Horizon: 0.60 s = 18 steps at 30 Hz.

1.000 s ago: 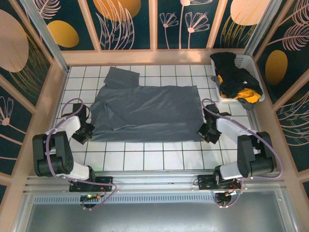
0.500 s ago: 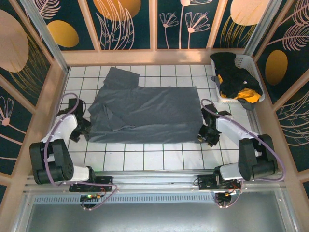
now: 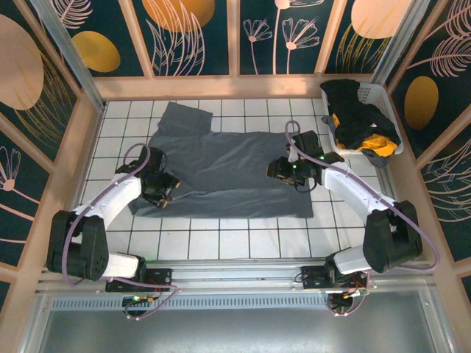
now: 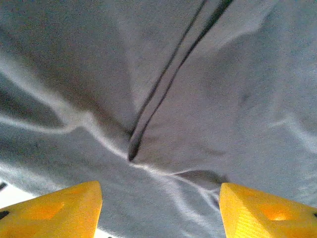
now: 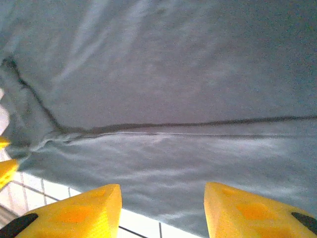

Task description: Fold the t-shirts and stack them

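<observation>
A slate-grey t-shirt lies spread on the white tiled table, one sleeve pointing to the far left. My left gripper hovers over the shirt's near-left part, open; its yellow fingertips stand wide apart above wrinkled grey cloth with a dark fold line. My right gripper is over the shirt's right half, open; its fingers frame grey cloth and the shirt's edge. A black shirt and an orange-yellow one sit bundled at the far right.
The bundled shirts lie in a white plastic basket in the far right corner. Bare tiles run along the near edge in front of the grey shirt. Wooden rails and patterned walls close the table on three sides.
Both grippers have swung inward from the tiles beside the shirt's left and right edges to positions over the cloth. The shirt's left side has shifted and is still wrinkled.
</observation>
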Tool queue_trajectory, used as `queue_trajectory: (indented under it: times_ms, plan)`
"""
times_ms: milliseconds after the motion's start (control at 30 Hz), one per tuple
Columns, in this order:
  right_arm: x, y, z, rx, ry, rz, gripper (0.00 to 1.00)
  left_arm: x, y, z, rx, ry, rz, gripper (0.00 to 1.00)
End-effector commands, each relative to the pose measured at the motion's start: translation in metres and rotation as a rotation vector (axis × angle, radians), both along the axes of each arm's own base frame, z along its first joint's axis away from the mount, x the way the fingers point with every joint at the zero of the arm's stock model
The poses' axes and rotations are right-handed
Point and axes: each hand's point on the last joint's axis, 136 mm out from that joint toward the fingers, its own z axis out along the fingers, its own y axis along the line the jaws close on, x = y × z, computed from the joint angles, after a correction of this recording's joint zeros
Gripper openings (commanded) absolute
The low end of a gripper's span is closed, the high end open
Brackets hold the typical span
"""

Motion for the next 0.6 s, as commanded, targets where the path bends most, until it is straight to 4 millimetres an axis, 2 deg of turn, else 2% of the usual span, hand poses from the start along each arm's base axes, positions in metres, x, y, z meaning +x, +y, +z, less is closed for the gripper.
queue_trajectory:
  times_ms: [0,133,333,500,567]
  plan:
    - [0.007,0.021,0.013,0.075,-0.047,0.089,0.48,0.006,-0.010,-0.007,-0.092,0.006,0.099,0.64]
    - [0.009,0.025,0.010,0.092,-0.038,0.083,0.48,0.003,-0.008,-0.018,-0.072,0.035,0.089,0.61]
    - [0.010,0.026,0.010,0.093,-0.036,0.078,0.46,0.007,-0.009,-0.027,-0.081,0.025,0.103,0.44]
    - [0.011,0.025,0.010,0.086,-0.034,0.072,0.46,0.012,-0.008,-0.030,-0.061,0.032,0.082,0.23]
    - [0.012,0.025,0.009,0.081,-0.030,0.069,0.46,0.015,-0.007,-0.028,-0.052,0.024,0.079,0.10]
